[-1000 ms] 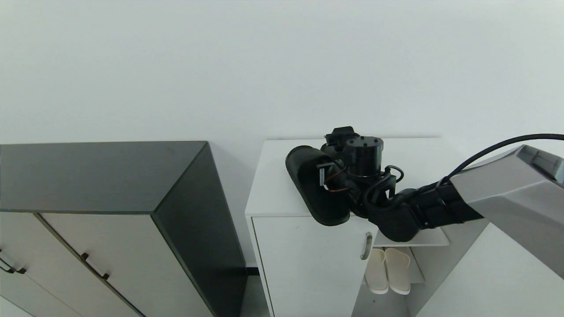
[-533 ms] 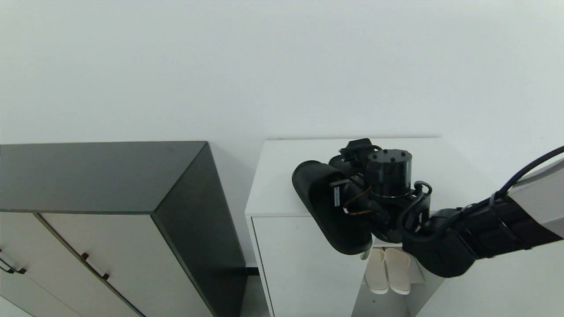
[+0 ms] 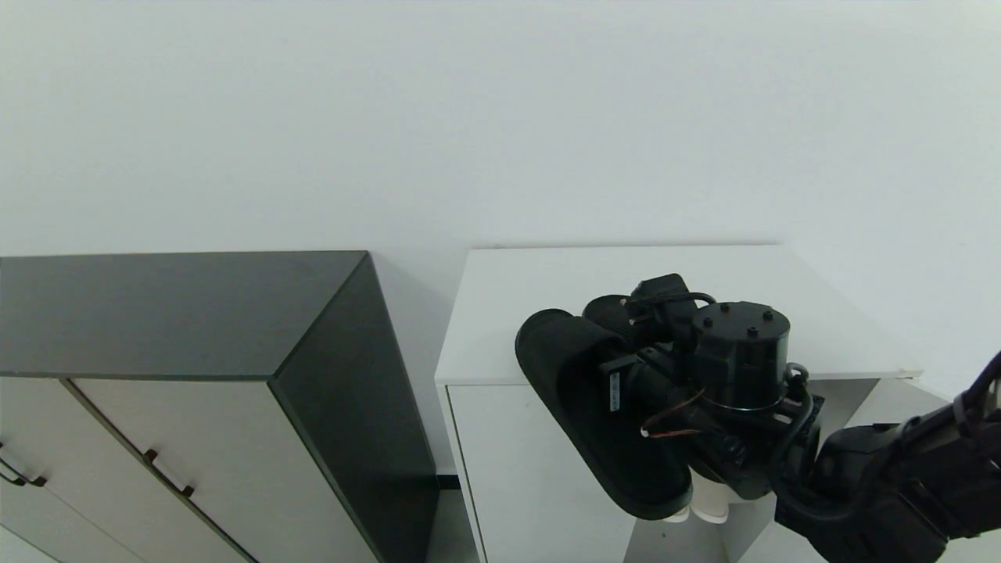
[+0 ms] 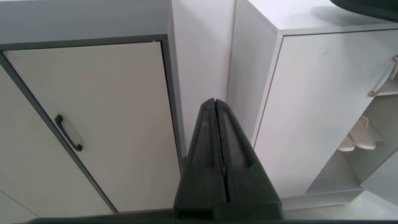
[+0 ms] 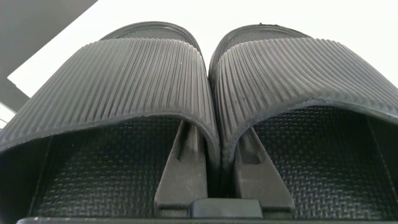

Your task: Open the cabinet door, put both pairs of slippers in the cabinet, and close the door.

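Note:
My right gripper [image 3: 626, 367] is shut on a pair of black slippers [image 3: 602, 414], held side by side in front of the white cabinet [image 3: 539, 469]. In the right wrist view each finger [image 5: 181, 168] sits inside one slipper and pinches the two inner walls of the black slippers [image 5: 211, 106] together. A pair of white slippers [image 4: 362, 134] lies on a shelf inside the cabinet's open right half; their toes [image 3: 696, 512] peek out under the black pair. My left gripper [image 4: 215, 106] is shut, empty, low in front of the gap between the cabinets.
A dark-topped cabinet [image 3: 180, 313] with beige doors and black handles [image 3: 168, 473] stands at the left, close beside the white one. The white cabinet's left door [image 4: 317, 106] is closed, with a metal handle [image 4: 380, 78]. A plain white wall lies behind.
My right arm has carried the black slippers off the white cabinet's top, toward me, to the front of its open right half. They now hide most of the white slippers.

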Robot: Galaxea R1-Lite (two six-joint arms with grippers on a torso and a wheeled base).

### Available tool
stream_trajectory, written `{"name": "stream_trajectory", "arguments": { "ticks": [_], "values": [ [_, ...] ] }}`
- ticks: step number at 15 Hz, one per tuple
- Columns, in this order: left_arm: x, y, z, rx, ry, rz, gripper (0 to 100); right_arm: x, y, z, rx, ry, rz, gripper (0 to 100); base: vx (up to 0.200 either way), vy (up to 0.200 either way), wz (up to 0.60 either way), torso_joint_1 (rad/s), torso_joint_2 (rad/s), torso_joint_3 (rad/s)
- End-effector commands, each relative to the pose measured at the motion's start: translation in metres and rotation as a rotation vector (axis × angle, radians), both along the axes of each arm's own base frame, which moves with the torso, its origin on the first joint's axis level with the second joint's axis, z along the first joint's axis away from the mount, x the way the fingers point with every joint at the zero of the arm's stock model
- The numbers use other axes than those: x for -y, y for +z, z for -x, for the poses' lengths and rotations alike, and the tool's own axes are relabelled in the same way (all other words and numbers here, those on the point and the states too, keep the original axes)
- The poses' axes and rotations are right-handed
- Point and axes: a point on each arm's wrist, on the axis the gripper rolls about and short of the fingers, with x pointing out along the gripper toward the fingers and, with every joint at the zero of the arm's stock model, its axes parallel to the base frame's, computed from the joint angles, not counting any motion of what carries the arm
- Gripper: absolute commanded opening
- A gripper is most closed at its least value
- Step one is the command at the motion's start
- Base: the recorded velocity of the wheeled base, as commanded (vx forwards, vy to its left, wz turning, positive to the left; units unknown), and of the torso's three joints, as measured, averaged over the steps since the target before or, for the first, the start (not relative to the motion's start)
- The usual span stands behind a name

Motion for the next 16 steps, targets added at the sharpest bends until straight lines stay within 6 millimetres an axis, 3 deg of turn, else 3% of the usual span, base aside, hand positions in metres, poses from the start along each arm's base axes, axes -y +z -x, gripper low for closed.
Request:
{"name": "stream_trajectory", "arguments": {
  "ticks": [1,14,16],
  "values": [
    [0.0000,0.0000,0.0000,0.000,0.000,0.000,0,-0.0002,0.0011,0.0024,0.001,0.005,-0.003,0,0.000,0.000,0.00,0.000,0.00,0.000],
    [-0.0001,0.0000,0.0000,0.000,0.003,0.009,0,-0.0013,-0.0065,0.0020,-0.006,0.006,0.001,0,-0.185,0.000,0.00,0.001,0.00,0.004],
    [-0.0001,0.0000,0.0000,0.000,0.003,0.008,0,-0.0021,-0.0074,0.0027,-0.009,0.009,0.001,0,0.000,0.000,0.00,0.000,0.00,0.000]
  ]
}}
